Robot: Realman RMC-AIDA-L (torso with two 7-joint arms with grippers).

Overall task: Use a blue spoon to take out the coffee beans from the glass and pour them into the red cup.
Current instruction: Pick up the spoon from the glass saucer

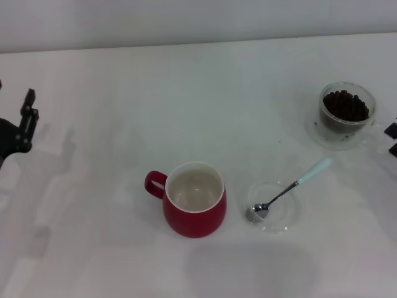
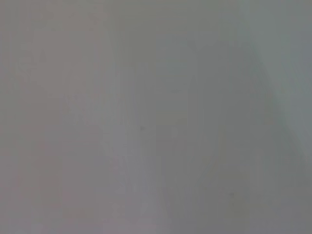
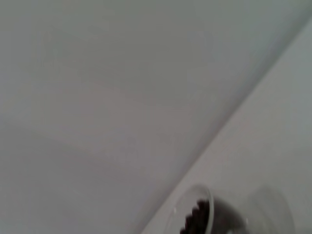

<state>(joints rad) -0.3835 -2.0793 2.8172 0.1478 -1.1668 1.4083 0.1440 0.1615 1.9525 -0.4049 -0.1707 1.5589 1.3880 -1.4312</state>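
The red cup [image 1: 194,211] stands upright at the table's front middle, its handle to the left, its cream inside showing no beans. The blue spoon [image 1: 291,185] lies to its right, its metal bowl resting in a clear saucer [image 1: 282,214], its pale blue handle pointing back right. The glass [image 1: 347,129] with coffee beans [image 1: 346,105] stands at the back right. It also shows in the right wrist view [image 3: 209,209], with the beans [image 3: 195,223]. My right gripper [image 1: 392,139] is at the right edge beside the glass, open and empty. My left gripper [image 1: 25,121] is at the far left, away from everything.
The white table [image 1: 124,112] meets a pale wall along its far edge. The left wrist view shows only a blank pale surface.
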